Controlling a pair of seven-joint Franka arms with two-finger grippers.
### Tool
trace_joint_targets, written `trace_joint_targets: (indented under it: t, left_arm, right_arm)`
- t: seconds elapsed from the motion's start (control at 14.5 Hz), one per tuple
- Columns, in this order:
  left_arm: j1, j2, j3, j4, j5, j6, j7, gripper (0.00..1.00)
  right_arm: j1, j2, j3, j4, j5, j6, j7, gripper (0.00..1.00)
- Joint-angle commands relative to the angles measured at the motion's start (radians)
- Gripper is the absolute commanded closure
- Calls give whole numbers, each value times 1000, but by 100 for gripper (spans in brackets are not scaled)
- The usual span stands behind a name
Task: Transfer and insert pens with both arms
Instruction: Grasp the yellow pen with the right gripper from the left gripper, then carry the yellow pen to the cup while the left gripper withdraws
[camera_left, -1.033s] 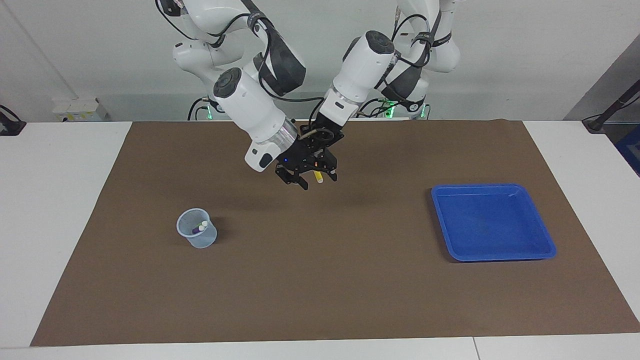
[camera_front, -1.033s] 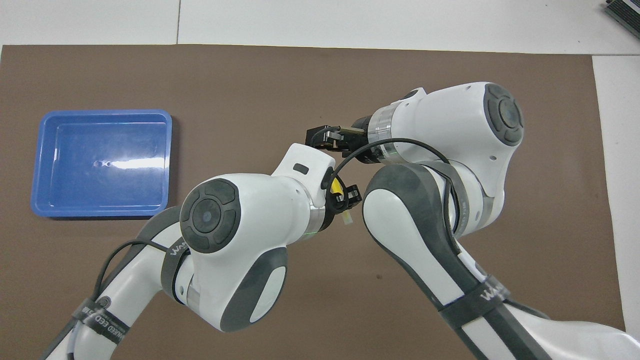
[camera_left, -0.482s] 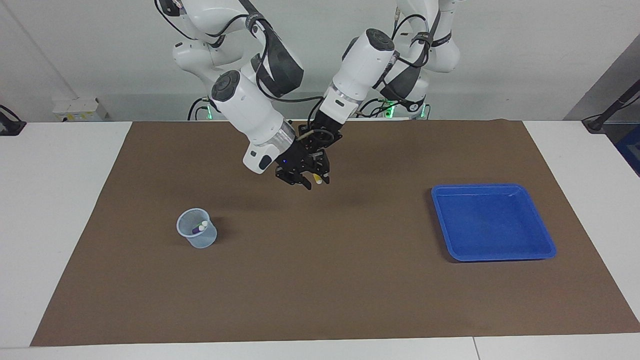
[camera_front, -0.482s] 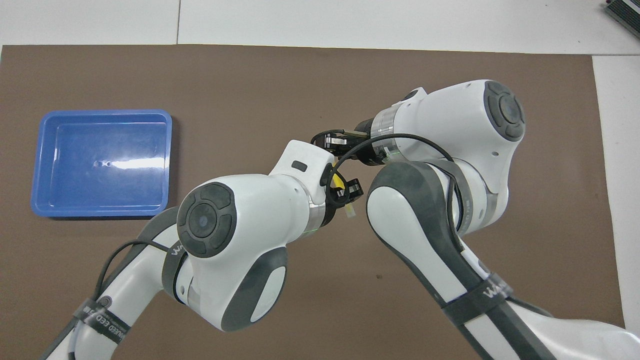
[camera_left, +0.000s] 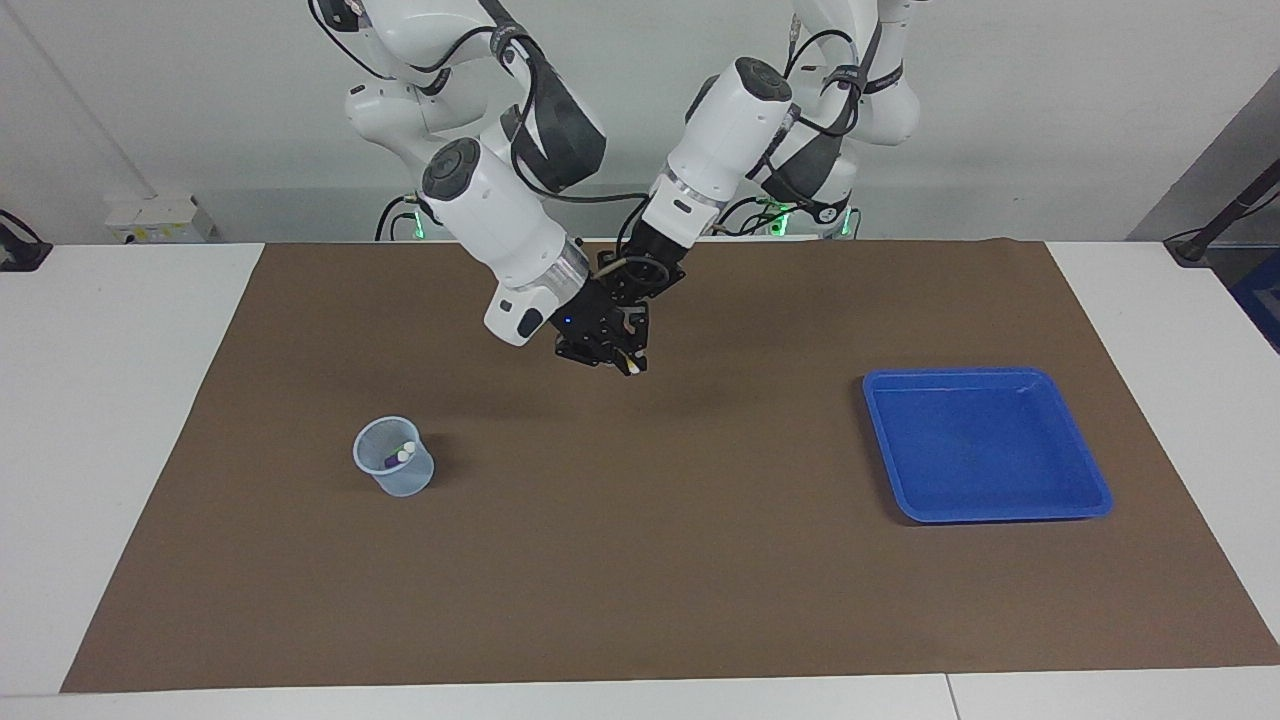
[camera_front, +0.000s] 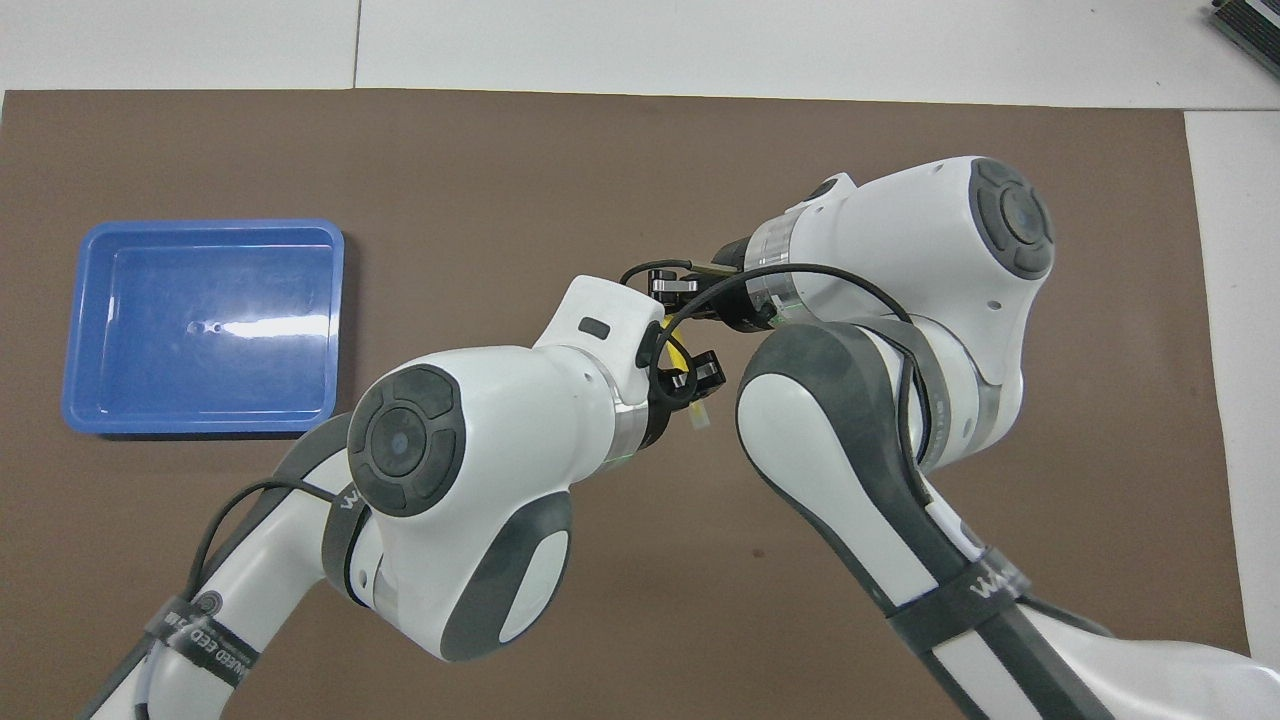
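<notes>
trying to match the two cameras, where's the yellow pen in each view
Facing view: the yellow pen shows as a pale tip poking out below the two black pincers that meet in mid-air over the middle of the brown mat.
Overhead view: the pen is a yellow sliver between the two white wrists, its pale cap just below them.
Shared landmark: the blue tray, at the left arm's end.
</notes>
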Motion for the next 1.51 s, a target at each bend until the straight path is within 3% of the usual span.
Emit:
trace_joint_targets:
  t: [0.0,0.21,0.28,0.34,0.41,0.9,1.24,1.45]
  left_arm:
    - [-1,2,7,-8,-18,32,-5,100]
    - [-1,2,7,-8,-18,30,-7,96]
    - [-1,2,7,-8,-18,24,-10,74]
    - [-1,1,9,-8,-18,13,-13,28]
    - [-2,-4,9,-13,-16,6,-21,0]
    - [79,-105,20,-16,16,-236,-2,0]
    - [259,-179,21,-13,51,-450,183,0]
    - [387,-208,21,-11,190,-520,295,0]
  right_arm:
    - [-12,-20,8,-8,0,-14,17,100]
    - [-14,-18,8,-7,-1,-14,16,100]
    - [-14,-18,8,-8,-1,-11,16,100]
    - [-16,-18,8,-8,-1,-11,13,100]
    - [-16,-18,8,-7,-1,-10,11,100]
    - [-20,-23,4,-39,-6,53,-179,100]
    - [-26,-65,4,-220,-6,382,-468,100]
    - [-103,-67,5,-224,-4,420,-683,100]
